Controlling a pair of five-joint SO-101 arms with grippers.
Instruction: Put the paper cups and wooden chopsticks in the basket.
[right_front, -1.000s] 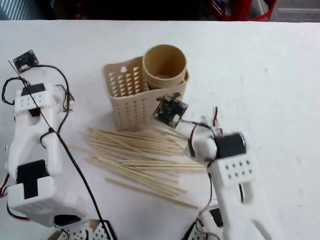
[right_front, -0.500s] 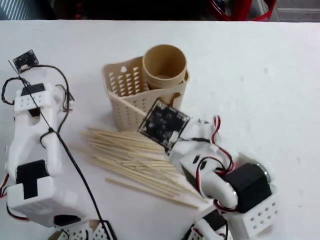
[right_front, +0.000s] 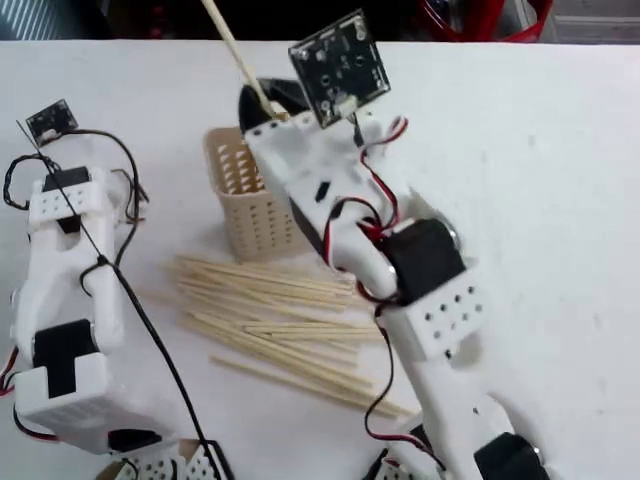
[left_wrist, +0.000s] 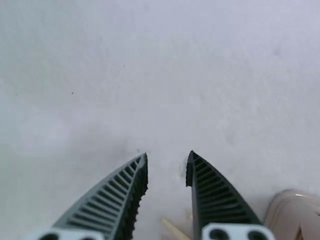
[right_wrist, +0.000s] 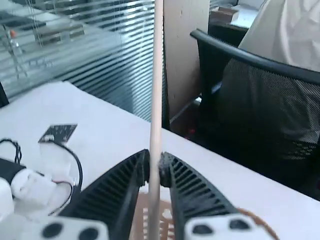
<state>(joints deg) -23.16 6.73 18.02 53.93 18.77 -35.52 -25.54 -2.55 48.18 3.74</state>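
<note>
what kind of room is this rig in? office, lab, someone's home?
Probably an office, or a lab corner of one: in the right wrist view, slatted blinds and a black mesh-back desk chair stand behind the white table.

This looks like an office. Blinds (right_wrist: 75, 45) hang behind a white table (right_wrist: 105, 132). A black mesh chair (right_wrist: 260, 95) with a curved back stands near the table.
</note>
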